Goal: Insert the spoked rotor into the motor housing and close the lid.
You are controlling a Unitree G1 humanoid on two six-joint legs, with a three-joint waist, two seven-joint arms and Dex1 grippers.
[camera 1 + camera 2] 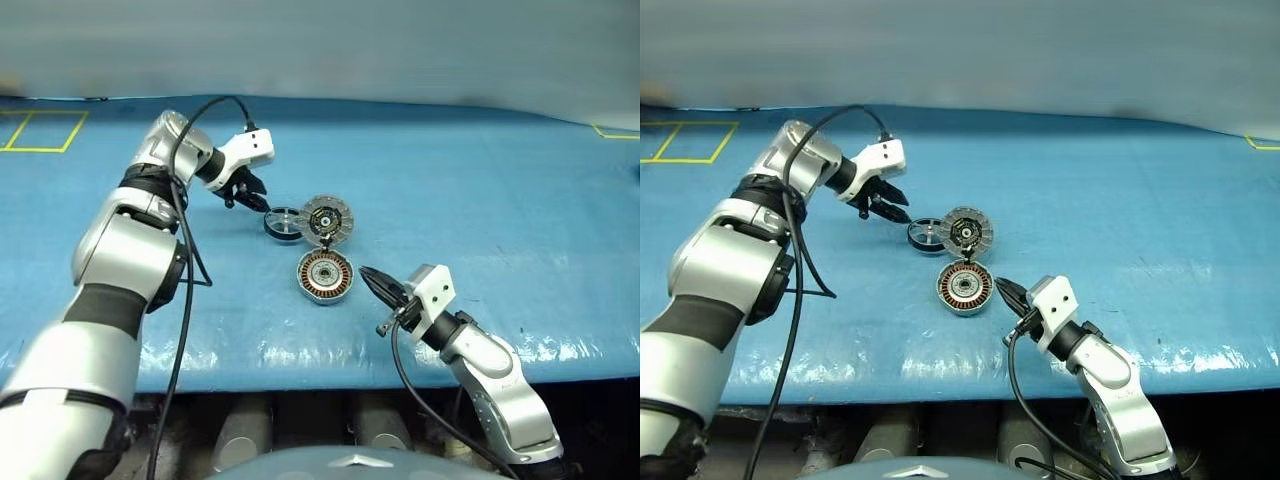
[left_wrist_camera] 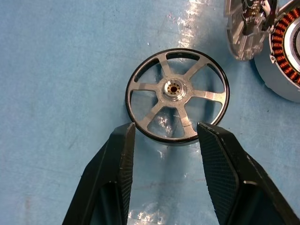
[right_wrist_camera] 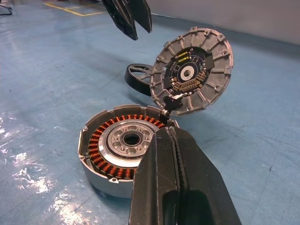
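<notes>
The left gripper (image 1: 247,191) hangs with fingers parted and empty, the spoked rotor (image 2: 177,95) flat on the blue surface (image 1: 480,190) just beyond its tips. Right of the rotor, the lid (image 1: 327,219) stands tilted open above the motor housing (image 3: 123,148). The right gripper (image 1: 379,285) is closed, empty, just beside the housing.

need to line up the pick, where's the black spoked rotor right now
In the left eye view, the flat black ring with silvery spokes lies on the blue table, left of the raised round grey ribbed lid, just beyond the left end effector.
</notes>
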